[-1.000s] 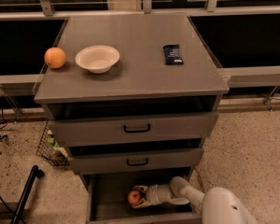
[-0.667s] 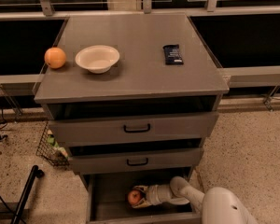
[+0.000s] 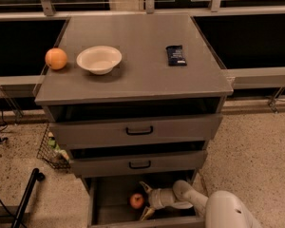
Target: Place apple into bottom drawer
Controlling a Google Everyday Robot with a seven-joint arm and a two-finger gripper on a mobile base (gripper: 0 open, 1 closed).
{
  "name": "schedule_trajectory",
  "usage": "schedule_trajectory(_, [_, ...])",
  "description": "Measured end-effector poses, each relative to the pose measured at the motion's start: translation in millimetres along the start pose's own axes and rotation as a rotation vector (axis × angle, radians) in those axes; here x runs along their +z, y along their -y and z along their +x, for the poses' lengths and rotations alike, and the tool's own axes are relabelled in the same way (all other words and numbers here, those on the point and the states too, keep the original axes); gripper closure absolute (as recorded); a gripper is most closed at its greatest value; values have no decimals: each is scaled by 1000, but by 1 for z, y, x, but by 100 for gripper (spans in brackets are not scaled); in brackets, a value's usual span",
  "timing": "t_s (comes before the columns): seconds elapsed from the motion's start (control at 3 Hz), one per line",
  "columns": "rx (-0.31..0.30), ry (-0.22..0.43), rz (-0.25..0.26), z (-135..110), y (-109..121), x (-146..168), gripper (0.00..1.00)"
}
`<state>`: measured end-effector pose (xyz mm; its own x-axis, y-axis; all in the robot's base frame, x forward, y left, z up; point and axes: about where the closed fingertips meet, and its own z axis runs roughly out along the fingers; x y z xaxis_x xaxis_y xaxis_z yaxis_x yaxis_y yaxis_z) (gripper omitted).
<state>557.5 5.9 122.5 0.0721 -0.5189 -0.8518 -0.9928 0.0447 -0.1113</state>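
Observation:
The small red apple [image 3: 137, 201] lies on the floor of the open bottom drawer [image 3: 96, 201], left of centre. My gripper [image 3: 143, 201] reaches into that drawer from the right. It is open, with one finger [image 3: 145, 187] behind the apple and the other in front of it. The apple sits at the mouth of the fingertips. The white forearm [image 3: 228, 213] comes in from the lower right corner.
On the grey cabinet top [image 3: 142, 75] sit an orange fruit [image 3: 56, 59], a white bowl [image 3: 99, 59] and a dark snack bar [image 3: 175, 55]. The two upper drawers [image 3: 139, 130] with black handles are slightly ajar. A wire basket [image 3: 52, 151] stands left of the cabinet, and a black pole [image 3: 26, 198] at lower left.
The fingers appear to have spread apart around the apple. The apple stays in the same spot on the drawer floor and the arm has barely moved.

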Motion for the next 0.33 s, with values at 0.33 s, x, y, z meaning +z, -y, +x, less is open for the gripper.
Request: schedule_trajectory(0.33, [0, 0, 0, 0, 0, 0, 0])
